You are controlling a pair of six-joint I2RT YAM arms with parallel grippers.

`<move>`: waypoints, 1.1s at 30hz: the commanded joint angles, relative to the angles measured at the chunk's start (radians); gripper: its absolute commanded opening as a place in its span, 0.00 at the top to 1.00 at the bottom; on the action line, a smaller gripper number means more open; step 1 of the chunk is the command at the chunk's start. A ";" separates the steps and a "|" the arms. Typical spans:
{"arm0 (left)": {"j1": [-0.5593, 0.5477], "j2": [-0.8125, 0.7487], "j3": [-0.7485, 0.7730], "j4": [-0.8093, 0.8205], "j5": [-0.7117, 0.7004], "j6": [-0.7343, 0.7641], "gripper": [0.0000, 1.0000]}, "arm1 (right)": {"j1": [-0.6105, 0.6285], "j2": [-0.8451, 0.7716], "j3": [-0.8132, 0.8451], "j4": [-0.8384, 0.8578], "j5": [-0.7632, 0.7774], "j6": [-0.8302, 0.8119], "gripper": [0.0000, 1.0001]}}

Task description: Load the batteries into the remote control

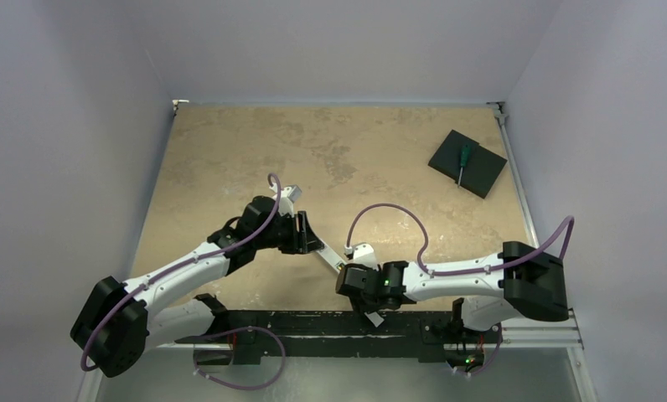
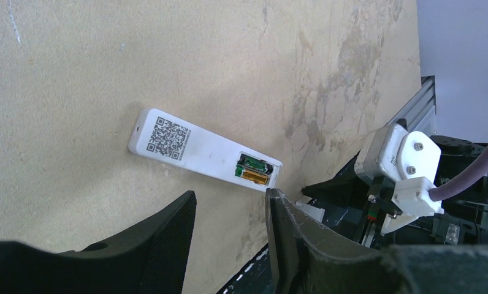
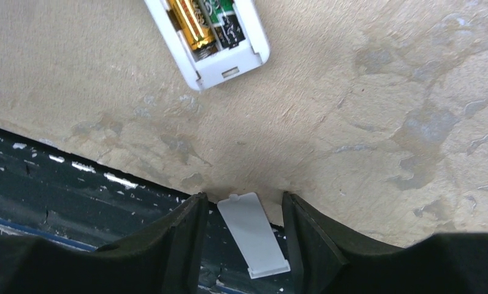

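Observation:
The white remote control [image 2: 195,147] lies back-up on the tan table, a QR code near one end. Its battery recess is uncovered, and both batteries sit in it side by side: a dark one [image 2: 254,163] and a gold one [image 2: 254,177]. My left gripper [image 2: 230,196] hovers open just beside that end, holding nothing. In the right wrist view the battery end of the remote control [image 3: 226,64] is at the top. My right gripper [image 3: 244,197] is open, its fingers either side of a small white battery cover [image 3: 255,239] at the table's near edge, with gaps on both sides.
A black square pad [image 1: 467,164] with a green-handled screwdriver [image 1: 462,159] on it sits at the back right. The black mounting rail [image 1: 313,322] runs along the near table edge, under part of the cover. Both arms meet near the front middle of the table [image 1: 230,151].

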 commanded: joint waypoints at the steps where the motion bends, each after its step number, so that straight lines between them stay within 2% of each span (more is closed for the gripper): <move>1: 0.005 0.004 0.007 0.033 0.013 0.027 0.55 | -0.012 0.027 0.006 0.018 0.065 0.025 0.45; 10: 0.004 0.004 0.007 0.029 0.010 0.027 0.55 | -0.012 0.065 0.009 -0.020 0.100 -0.006 0.46; 25: 0.005 0.016 0.007 0.032 0.011 0.029 0.55 | 0.011 -0.010 -0.040 -0.016 0.050 -0.032 0.49; 33: 0.005 0.024 0.010 0.030 0.013 0.029 0.55 | 0.043 0.027 -0.037 -0.034 0.052 -0.010 0.49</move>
